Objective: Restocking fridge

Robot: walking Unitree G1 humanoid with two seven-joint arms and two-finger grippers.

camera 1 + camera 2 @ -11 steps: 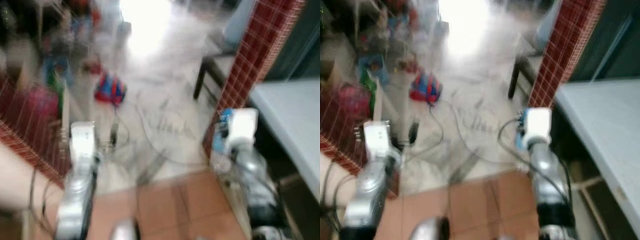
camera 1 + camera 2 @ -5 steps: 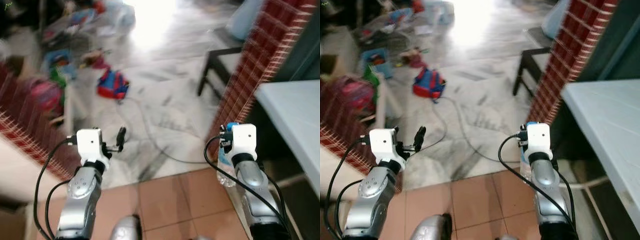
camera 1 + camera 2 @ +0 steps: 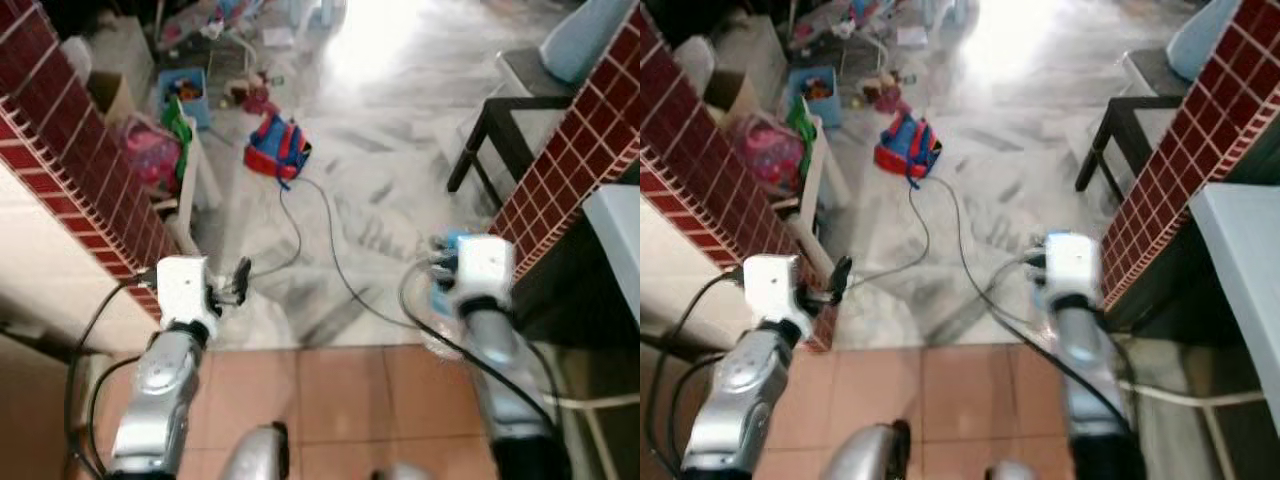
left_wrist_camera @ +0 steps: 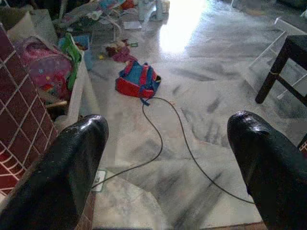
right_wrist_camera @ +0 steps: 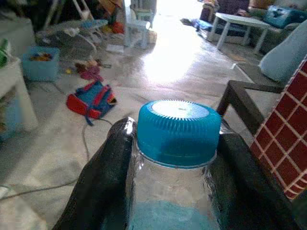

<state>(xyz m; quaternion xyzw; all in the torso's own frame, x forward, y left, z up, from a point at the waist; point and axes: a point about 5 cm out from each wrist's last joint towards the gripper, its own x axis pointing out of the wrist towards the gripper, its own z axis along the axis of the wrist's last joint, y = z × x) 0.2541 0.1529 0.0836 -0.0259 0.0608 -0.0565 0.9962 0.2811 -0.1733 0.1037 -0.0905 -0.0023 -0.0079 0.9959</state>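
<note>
My right gripper (image 5: 175,191) is shut on a clear plastic water bottle (image 5: 173,201) with a blue cap (image 5: 176,129); its black fingers (image 5: 103,177) press both sides of the neck. In the eye views the bottle (image 3: 441,300) hangs below my right wrist, above the seam between marble and terracotta floor. My left gripper (image 4: 165,167) is open with nothing between its fingers (image 4: 72,167). It is held out at the left (image 3: 238,280), next to a red-tiled wall.
Red-tiled walls stand at left (image 3: 70,150) and right (image 3: 570,170). A black cable (image 3: 330,260) runs across the marble floor to a red-and-blue backpack (image 3: 278,148). A dark table (image 3: 510,110), toys and a pink bag (image 3: 150,150) lie beyond. A pale counter (image 3: 1240,270) is at right.
The camera has turned, so the whole scene shifted and the left tiled wall now looms larger. Both arms keep their pose, and the right gripper still holds the bottle.
</note>
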